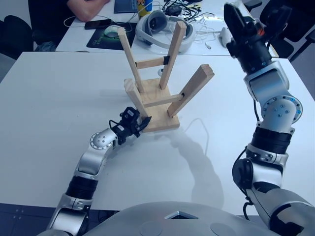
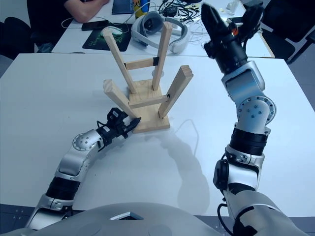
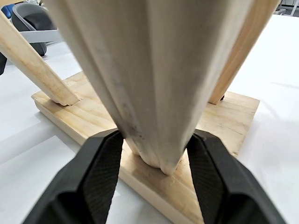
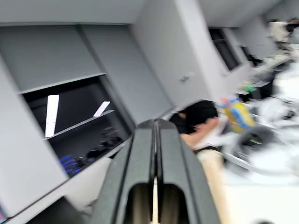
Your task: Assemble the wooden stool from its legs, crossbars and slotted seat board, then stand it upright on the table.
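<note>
The wooden stool (image 1: 157,120) stands upside down mid-table, its seat board flat on the white table (image 1: 59,98) and several legs pointing up and outward. Two crossbars (image 1: 150,63) (image 1: 162,102) link the legs. My left gripper (image 1: 139,122) is at the seat board's near-left corner, shut on the base of the near-left leg (image 1: 135,98). In the left wrist view its black fingers (image 3: 100,172) press both sides of that leg (image 3: 154,93) just above the board. My right gripper (image 1: 235,17) is raised high above the table's far right, well away from the stool, fingers (image 4: 142,154) shut together on nothing.
A second table behind carries a white headset (image 1: 157,27), a dark mouse pad (image 1: 106,37), a phone (image 1: 96,23) and cables (image 1: 187,10). A person sits at its left end. Bare table surface lies left of, in front of and right of the stool.
</note>
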